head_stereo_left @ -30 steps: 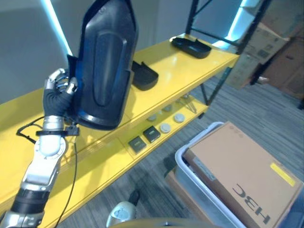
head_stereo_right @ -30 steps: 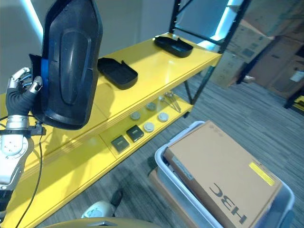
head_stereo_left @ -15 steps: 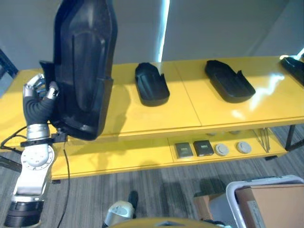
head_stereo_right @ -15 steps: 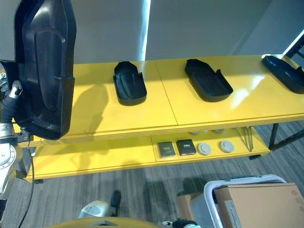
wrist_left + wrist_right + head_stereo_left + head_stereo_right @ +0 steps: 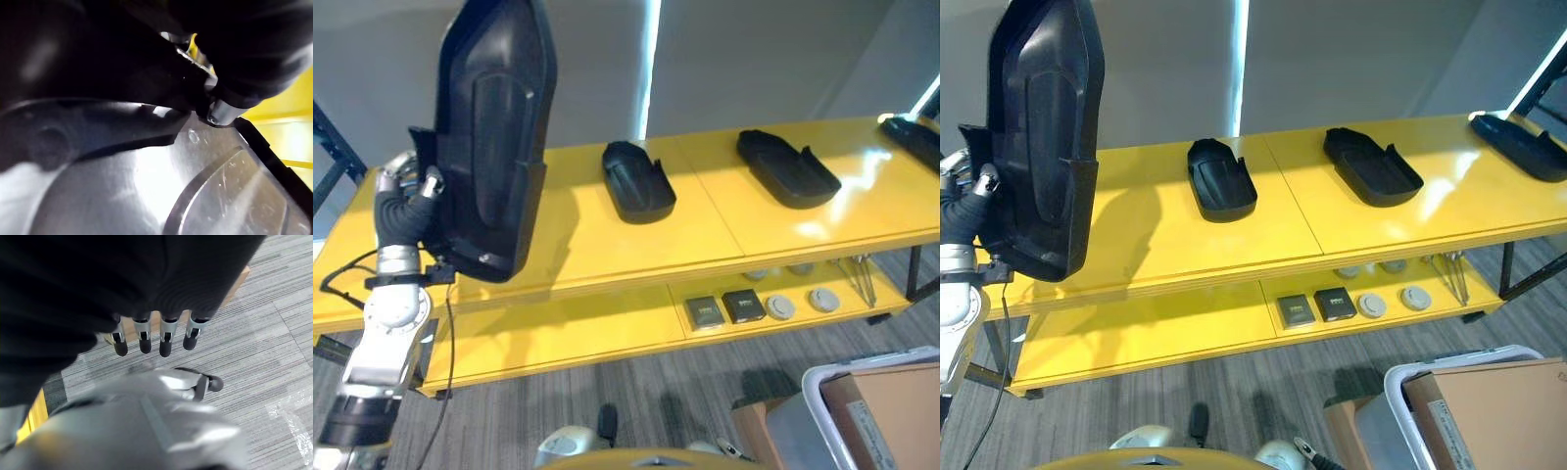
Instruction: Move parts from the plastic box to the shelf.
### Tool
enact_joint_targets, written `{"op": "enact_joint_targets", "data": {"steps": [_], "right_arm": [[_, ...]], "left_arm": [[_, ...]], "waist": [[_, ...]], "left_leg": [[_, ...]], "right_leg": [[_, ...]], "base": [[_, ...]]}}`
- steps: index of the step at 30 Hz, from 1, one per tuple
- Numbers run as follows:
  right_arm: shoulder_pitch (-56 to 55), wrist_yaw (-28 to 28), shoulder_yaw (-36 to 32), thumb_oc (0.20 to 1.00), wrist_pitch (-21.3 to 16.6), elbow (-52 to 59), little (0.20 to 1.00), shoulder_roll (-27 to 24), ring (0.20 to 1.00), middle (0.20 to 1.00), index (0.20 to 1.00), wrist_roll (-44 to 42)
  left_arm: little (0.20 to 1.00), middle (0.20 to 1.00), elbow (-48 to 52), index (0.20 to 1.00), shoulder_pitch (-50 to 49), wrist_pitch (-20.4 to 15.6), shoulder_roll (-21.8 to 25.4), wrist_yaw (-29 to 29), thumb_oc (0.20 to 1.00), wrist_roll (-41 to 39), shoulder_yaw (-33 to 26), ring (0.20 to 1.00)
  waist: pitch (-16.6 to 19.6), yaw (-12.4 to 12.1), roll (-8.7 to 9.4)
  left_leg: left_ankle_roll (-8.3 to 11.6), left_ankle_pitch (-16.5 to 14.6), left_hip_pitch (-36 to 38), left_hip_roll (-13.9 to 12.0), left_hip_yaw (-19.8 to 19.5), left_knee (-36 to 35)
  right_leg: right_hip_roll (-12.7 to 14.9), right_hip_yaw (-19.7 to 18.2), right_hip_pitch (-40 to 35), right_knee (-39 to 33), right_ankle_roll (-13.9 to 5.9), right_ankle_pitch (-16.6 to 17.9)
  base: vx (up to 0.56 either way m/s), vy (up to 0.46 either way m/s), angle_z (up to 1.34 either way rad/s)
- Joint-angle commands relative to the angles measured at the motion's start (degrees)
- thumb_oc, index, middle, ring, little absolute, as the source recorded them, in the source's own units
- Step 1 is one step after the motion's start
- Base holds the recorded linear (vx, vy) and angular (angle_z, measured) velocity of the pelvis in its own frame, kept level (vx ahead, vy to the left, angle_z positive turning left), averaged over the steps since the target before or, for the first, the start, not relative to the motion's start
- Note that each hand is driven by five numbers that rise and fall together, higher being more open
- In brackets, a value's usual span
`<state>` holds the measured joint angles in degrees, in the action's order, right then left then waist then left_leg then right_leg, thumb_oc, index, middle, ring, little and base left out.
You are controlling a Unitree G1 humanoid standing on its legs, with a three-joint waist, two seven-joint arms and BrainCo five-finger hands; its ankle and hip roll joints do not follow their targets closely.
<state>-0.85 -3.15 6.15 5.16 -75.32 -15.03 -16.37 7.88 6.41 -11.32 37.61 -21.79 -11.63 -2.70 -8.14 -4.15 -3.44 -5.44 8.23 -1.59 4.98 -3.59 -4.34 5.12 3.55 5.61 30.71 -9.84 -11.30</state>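
A large black moulded part (image 5: 494, 137) stands upright at the left end of the yellow shelf (image 5: 578, 235), above its top board. My left hand (image 5: 406, 191) is shut on the part's left edge near its lower end; close up, the part (image 5: 122, 186) shows under a curled finger (image 5: 222, 110). Three more black parts lie on the top board: one in the middle (image 5: 638, 182), one further right (image 5: 786, 168), one at the far right end (image 5: 911, 132). The plastic box (image 5: 822, 382) stands on the floor at the lower right. My right hand (image 5: 166, 340) hangs over the floor with relaxed fingers and holds nothing.
A cardboard box (image 5: 891, 411) lies in the plastic box. On the shelf's lower board are two dark square parts (image 5: 724, 308) and several small round ones (image 5: 803, 299). A dark rack post (image 5: 333, 137) rises at the far left. Grey carpet lies before the shelf.
The camera has swung from a slanted view along the shelf to facing it. My left hand has kept its hold on the upright black part throughout.
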Motion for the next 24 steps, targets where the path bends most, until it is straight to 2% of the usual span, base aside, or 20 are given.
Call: {"op": "enact_joint_targets", "data": {"steps": [1,4,7,13,16,17,18,19,21,23,24], "right_arm": [[-2.49,-1.65,2.49,1.000,-0.74,-3.19,1.000,-0.13,1.000,1.000,1.000,1.75],[-2.36,-0.96,3.74,1.000,0.39,-3.82,1.000,-0.04,1.000,1.000,1.000,3.07],[-1.15,-1.38,3.79,1.000,0.72,-5.20,1.000,-0.70,1.000,1.000,1.000,2.05],[-1.31,-1.45,3.26,1.000,1.55,-5.03,1.000,-1.51,1.000,1.000,1.000,4.79],[-2.25,-1.25,2.77,1.000,1.44,-4.67,1.000,-1.41,1.000,1.000,1.000,6.81],[-2.87,0.07,2.14,1.000,1.24,-4.41,1.000,-1.42,1.000,1.000,1.000,6.61],[-2.93,0.65,1.93,1.000,1.11,-4.38,1.000,-1.55,1.000,1.000,1.000,6.20],[-2.65,0.91,1.60,1.000,1.20,-4.51,1.000,-1.86,1.000,1.000,1.000,5.28],[-2.31,0.52,1.49,1.000,1.02,-4.65,1.000,-2.01,1.000,1.000,1.000,5.65],[-2.11,0.10,1.44,1.000,0.49,-4.83,1.000,-2.43,1.000,1.000,1.000,7.40],[-2.51,0.36,1.30,1.000,-0.07,-4.63,1.000,-2.77,1.000,1.000,1.000,7.62]], "left_arm": [[0.200,0.200,5.11,0.200,0.60,-2.31,-2.16,-2.59,0.200,2.23,-1.61,0.200],[0.200,0.200,7.09,0.200,-0.23,0.00,-4.08,-1.63,0.200,2.88,-0.79,0.200],[0.200,0.200,7.32,0.200,0.15,1.17,-4.61,-1.46,0.200,3.11,0.20,0.200],[0.200,0.200,7.46,0.200,-0.06,3.07,-4.58,-2.61,0.200,3.03,0.45,0.200],[0.200,0.200,7.28,0.200,-0.16,3.87,-4.61,-2.69,0.200,3.39,0.24,0.200],[0.200,0.200,6.97,0.200,0.41,3.88,-5.10,-1.96,0.200,3.36,0.72,0.200],[0.200,0.200,6.84,0.200,0.77,3.82,-5.28,-1.83,0.200,3.25,1.06,0.200],[0.200,0.200,6.61,0.200,1.31,3.70,-5.55,-2.02,0.200,3.18,1.56,0.200],[0.200,0.200,6.47,0.200,1.44,3.48,-5.66,-2.60,0.200,3.01,1.85,0.200],[0.200,0.200,6.67,0.200,1.22,3.65,-5.76,-3.19,0.200,2.38,1.75,0.200],[0.200,0.200,6.75,0.200,0.80,3.54,-6.05,-3.35,0.200,2.38,1.60,0.200]], "waist": [[0.23,0.19,2.31],[1.34,-0.81,2.70],[2.65,-1.69,3.18],[3.35,-1.81,3.59],[2.82,-1.21,3.97],[1.74,-0.24,4.25],[1.28,0.14,4.21],[0.49,0.52,3.86],[0.22,0.77,3.37],[0.19,1.38,2.59],[0.37,2.03,1.90]], "left_leg": [[1.81,-11.41,5.24,2.90,-0.17,2.49],[2.51,-10.13,5.85,2.96,-1.03,0.53],[2.88,-9.63,5.26,2.65,0.06,0.21],[3.36,-10.14,3.74,1.77,2.47,2.33],[3.94,-11.88,2.26,0.83,6.14,7.20],[5.10,-12.30,0.18,-1.31,11.00,11.33],[5.55,-12.52,-0.99,-2.37,12.18,12.98],[6.01,-11.98,-2.42,-4.04,12.33,13.98],[6.59,-10.81,-2.68,-5.56,11.80,13.17],[8.08,-7.59,-1.48,-9.08,11.59,9.19],[9.61,-3.31,-0.66,-13.01,11.84,5.75]], "right_leg": [[-5.29,2.35,4.33,-18.71,0.91,15.30],[-5.98,2.60,-0.69,-26.27,2.65,14.01],[-6.16,2.58,-3.77,-30.48,2.99,14.22],[-6.32,1.44,-6.60,-32.99,3.33,13.86],[-5.54,2.20,-7.31,-33.12,3.58,13.37],[-4.54,3.93,-7.45,-32.38,3.85,13.14],[-4.21,4.65,-7.23,-31.75,4.05,12.85],[-3.70,5.17,-6.78,-30.61,4.56,12.39],[-3.56,5.26,-6.42,-29.93,4.95,11.90],[-3.08,5.15,-6.36,-29.39,5.40,10.96],[-2.53,5.14,-6.60,-28.72,5.69,10.08]], "base": [[0.18,-0.093,0.87],[0.15,-0.098,0.60],[0.11,-0.088,-0.06],[0.10,-0.068,0.02],[0.08,-0.039,-0.07],[0.00,0.000,0.00],[-0.02,0.053,0.20],[-0.03,0.097,0.63],[0.00,0.147,0.74],[0.06,0.263,0.13],[0.10,0.334,-0.03]]}}
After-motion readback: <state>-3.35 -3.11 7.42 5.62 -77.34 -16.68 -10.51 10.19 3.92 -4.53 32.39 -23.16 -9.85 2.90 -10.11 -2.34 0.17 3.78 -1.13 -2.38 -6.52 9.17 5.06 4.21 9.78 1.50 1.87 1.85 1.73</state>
